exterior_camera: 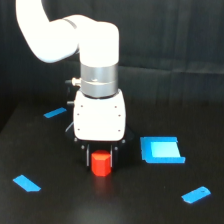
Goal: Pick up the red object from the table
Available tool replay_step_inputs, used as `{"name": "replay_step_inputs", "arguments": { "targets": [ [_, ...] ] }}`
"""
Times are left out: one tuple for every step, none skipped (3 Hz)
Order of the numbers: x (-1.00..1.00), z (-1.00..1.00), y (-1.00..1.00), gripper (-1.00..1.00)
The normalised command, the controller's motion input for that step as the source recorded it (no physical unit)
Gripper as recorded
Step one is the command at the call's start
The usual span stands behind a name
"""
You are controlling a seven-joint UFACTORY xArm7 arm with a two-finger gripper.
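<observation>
Black table (60, 205), tool (101, 159) fingers partly visible.

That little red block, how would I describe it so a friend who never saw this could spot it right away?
Start at the big white robot arm above the black table. Straight beneath it, between its dark jaws, sits the red object, a small chunky orange-red block. Everything else lying around it is flat and blue, so it is the only red, upright piece.
</observation>
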Motion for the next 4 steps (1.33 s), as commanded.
{"name": "replay_step_inputs", "arguments": {
  "targets": [
    [0.12,-0.10,0.03,-1.00],
    [-0.30,1.00,-0.10,-0.97],
    [-0.35,0.95,-0.03,-1.00],
    [-0.11,1.00,-0.04,-0.97]
  ]
}}
